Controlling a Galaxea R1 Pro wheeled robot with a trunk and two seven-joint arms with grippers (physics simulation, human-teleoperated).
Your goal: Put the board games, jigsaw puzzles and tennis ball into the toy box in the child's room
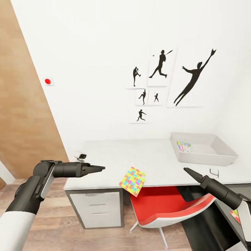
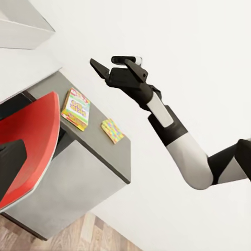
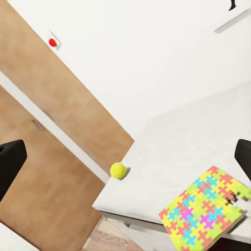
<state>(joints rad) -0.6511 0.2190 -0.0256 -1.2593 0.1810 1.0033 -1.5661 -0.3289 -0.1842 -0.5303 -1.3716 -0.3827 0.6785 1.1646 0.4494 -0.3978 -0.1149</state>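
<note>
The robot is facing the table [image 1: 115, 157], both arms hanging out in front of it above the table's near edge. The left gripper [image 1: 99, 168] is pointing right, jaws wide open and holding nothing. The right gripper [image 1: 187, 170] is angling up toward the table; in the right wrist view its two fingers are standing wide apart at the frame edges, with nothing between them.

A jigsaw puzzle [image 1: 132, 181] with a lid of bright interlocking pieces is lying at the front edge of the pale top, one corner overhanging above the red-and-white chair [image 1: 167, 209]. The tennis ball [image 3: 118, 170] is sitting near the table's left end. The toy box [image 1: 204, 150] is resting at the right rear, with one colourful flat box [image 1: 184, 146] lying inside it. On the dark top, two more flat boxes are lying side by side, a larger one [image 2: 76, 109] and a smaller one [image 2: 112, 130]. Black sports posters [image 1: 160, 69] are hanging on the white wall.
</note>
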